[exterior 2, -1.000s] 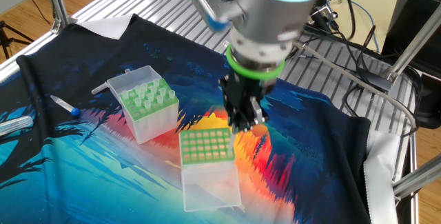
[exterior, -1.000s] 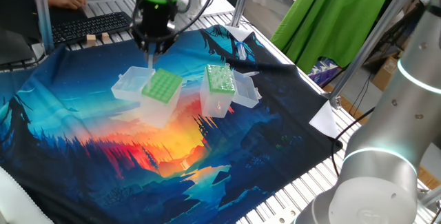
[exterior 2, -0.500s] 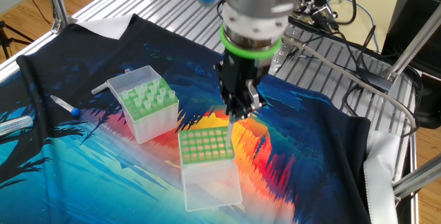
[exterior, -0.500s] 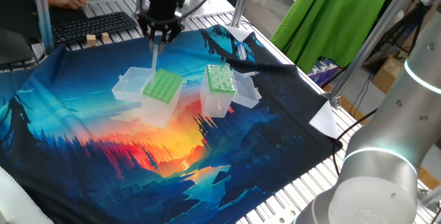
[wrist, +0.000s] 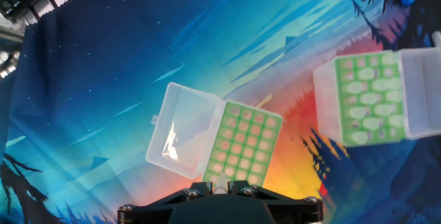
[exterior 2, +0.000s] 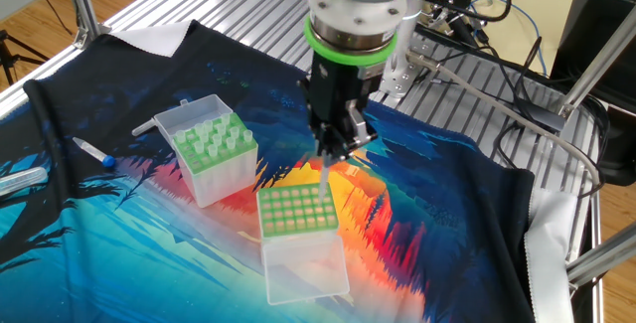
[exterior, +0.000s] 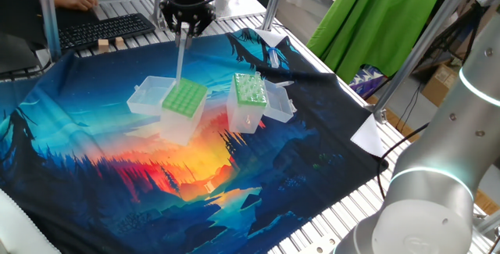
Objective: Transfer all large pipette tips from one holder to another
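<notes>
Desk (exterior: 234, 4) of grey metal slats, covered by a printed cloth (exterior: 94, 168) with blue night forest and orange sunset. Behind it a black keyboard (exterior: 105, 29) and a green fabric (exterior: 383, 12) hanging at the side. On the cloth two boxes just beside each other: holder with light-green plate of wide holes (exterior 2: 211, 144), holder with darker-green plate of small holes (exterior 2: 295, 209), both lids open. Large tips standing in the wide-holed plate. Fingers (exterior 2: 336, 154) pointing down above the darker-green box, set narrow, holding one pipette tip (exterior: 179, 55) that hangs above the plate, its lower end apart from the holes. Blue-capped pen (exterior 2: 94, 152) lying near the cloth's edge
</notes>
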Tool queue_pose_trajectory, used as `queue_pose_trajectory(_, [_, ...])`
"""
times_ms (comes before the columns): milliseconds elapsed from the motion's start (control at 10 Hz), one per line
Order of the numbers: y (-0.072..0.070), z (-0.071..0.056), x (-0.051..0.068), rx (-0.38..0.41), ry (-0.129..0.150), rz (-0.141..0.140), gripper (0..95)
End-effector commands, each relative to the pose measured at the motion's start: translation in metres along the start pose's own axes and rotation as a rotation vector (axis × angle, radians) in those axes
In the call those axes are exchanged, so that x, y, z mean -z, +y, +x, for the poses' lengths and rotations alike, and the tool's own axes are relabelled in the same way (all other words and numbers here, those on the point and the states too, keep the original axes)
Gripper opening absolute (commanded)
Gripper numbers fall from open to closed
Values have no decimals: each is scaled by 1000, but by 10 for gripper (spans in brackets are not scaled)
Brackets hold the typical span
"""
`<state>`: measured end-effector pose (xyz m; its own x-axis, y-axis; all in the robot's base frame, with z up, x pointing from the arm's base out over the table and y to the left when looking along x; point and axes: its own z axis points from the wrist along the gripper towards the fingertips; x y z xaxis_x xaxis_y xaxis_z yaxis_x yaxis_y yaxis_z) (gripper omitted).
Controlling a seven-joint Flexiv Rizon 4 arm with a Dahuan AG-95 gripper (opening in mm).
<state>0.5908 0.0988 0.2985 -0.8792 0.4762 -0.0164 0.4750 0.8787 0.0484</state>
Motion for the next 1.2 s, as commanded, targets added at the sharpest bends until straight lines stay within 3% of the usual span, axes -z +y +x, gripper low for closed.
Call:
queue_pose_trajectory(100, [-11, -14, -3, 38, -12, 1, 0])
queue_pose_trajectory(1200, [-71, -80, -34, 164, -13, -22, 0])
